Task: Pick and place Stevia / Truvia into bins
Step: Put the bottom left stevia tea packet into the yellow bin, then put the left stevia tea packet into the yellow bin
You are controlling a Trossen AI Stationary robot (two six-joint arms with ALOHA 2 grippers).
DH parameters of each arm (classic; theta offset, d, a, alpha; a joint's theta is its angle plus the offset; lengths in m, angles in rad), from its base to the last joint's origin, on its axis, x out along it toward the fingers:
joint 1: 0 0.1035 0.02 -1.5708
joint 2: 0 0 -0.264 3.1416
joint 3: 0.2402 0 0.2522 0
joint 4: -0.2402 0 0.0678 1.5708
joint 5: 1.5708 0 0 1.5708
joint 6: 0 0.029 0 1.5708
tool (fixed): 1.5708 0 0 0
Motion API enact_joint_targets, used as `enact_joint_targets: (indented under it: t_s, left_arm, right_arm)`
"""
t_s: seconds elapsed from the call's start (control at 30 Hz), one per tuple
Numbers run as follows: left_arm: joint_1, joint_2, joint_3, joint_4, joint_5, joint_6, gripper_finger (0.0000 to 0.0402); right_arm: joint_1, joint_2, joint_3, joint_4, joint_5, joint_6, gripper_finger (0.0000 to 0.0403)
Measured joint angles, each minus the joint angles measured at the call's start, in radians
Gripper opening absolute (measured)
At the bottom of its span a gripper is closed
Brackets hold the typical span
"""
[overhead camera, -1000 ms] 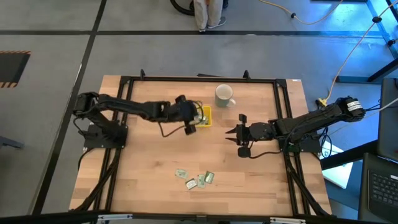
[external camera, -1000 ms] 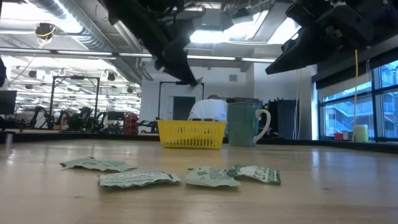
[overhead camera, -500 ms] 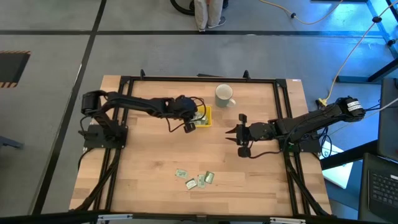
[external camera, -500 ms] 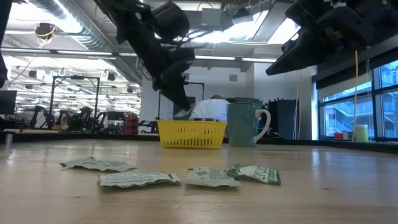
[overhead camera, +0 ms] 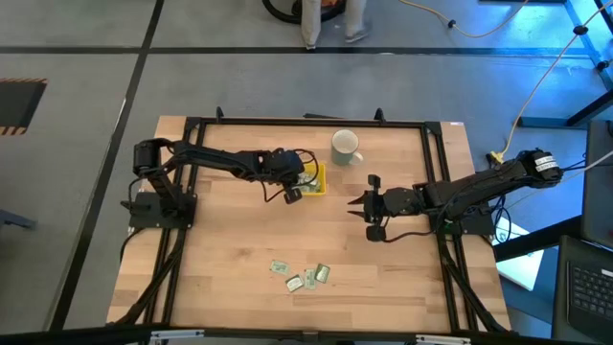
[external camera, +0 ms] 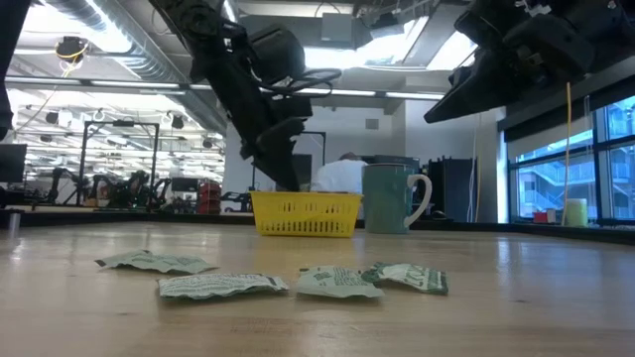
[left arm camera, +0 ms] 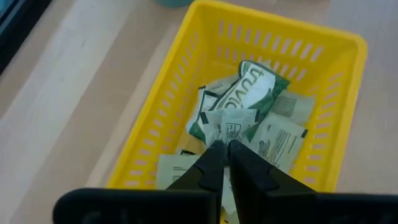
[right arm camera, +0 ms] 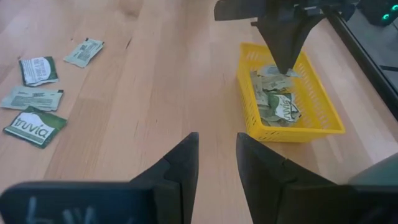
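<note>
The yellow tray stands at the table's far middle and holds several pale green and white Truvia sachets. My left gripper slants down into the tray from the left. Its fingers are all but shut, with a white sachet at their tips. Several more sachets lie flat on the wood near the front edge. My right gripper hangs open above the table's right half, away from tray and sachets, with nothing between its fingers. My left gripper has the near edge of the white sachet at the very tips of its two fingers, which slant down into the tray from the table's left. The sachet lies on the heap of sachets inside the tray. Whether the tips still pinch it, I cannot tell.
A pale green mug stands just right of the tray, near the far edge. Bare wood lies between the tray and the loose sachets. A black frame runs around the table. A person stands beyond the far edge.
My left gripper has sunk from well above the tray down to its rim, tipping steeper as it went. The right arm has kept still.
</note>
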Motion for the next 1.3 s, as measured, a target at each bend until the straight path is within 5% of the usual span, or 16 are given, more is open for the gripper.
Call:
enact_joint_targets:
  t_s: [0.43,0.67,0.77,0.9,1.07,1.3]
  left_arm:
    - [-0.008,-0.061,0.0,-0.002,0.013,0.0,0.0081]
    - [-0.102,-0.173,0.0,-0.069,0.344,0.058,0.009]
    - [-0.202,-0.183,0.0,-0.117,0.39,0.106,0.0086]
    - [-0.362,-0.158,0.0,-0.127,0.348,0.13,0.0084]
    - [-0.543,-0.116,0.0,-0.132,0.18,0.049,0.0086]
    - [-0.684,-0.042,0.0,-0.134,0.045,-0.096,0.0086]
  right_arm:
    - [0.0,0.0,0.0,-0.004,-0.002,0.003,0.0111]
    - [0.0,0.0,0.0,-0.015,-0.002,0.027,0.0111]
    - [0.0,0.0,0.0,-0.018,-0.002,0.027,0.0111]
    - [0.0,0.0,0.0,-0.019,-0.002,0.029,0.0111]
    - [0.0,0.0,0.0,-0.019,-0.001,0.03,0.0111]
    - [0.0,0.0,0.0,-0.018,-0.001,0.03,0.0111]
